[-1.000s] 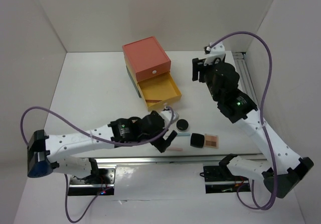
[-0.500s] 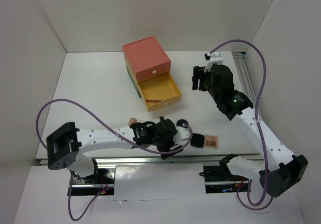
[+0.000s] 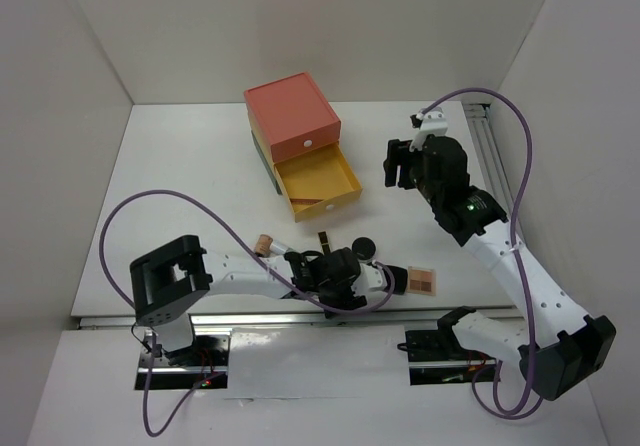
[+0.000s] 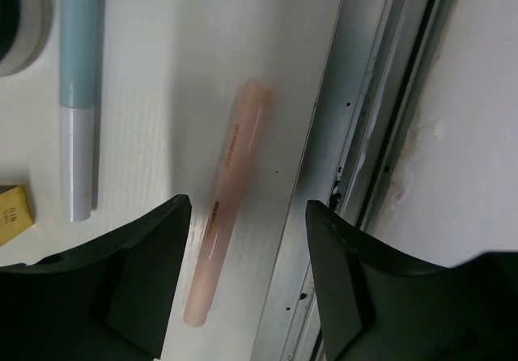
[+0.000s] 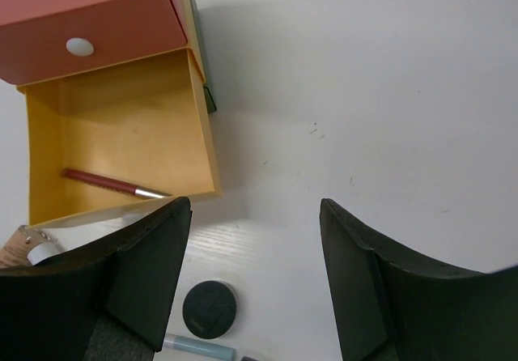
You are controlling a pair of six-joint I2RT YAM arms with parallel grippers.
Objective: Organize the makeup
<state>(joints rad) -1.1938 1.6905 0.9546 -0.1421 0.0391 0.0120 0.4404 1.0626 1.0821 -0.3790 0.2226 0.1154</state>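
The left gripper (image 4: 247,207) straddles the thin pink pencil (image 4: 227,203) at the table's (image 4: 178,37) near edge, jaws apart and not touching it; the pencil's orange print is illegible. The right gripper (image 5: 252,207) hangs open and empty near the yellow drawer (image 5: 203,126).

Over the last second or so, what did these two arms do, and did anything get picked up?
The left claw slid right and began narrowing. Its jaws now straddle the pink pencil but have not closed on it. The right claw drifted slightly nearer, open and empty. Nothing was picked up or let go. The drawer box, round black compact and eyeshadow palette stayed put.
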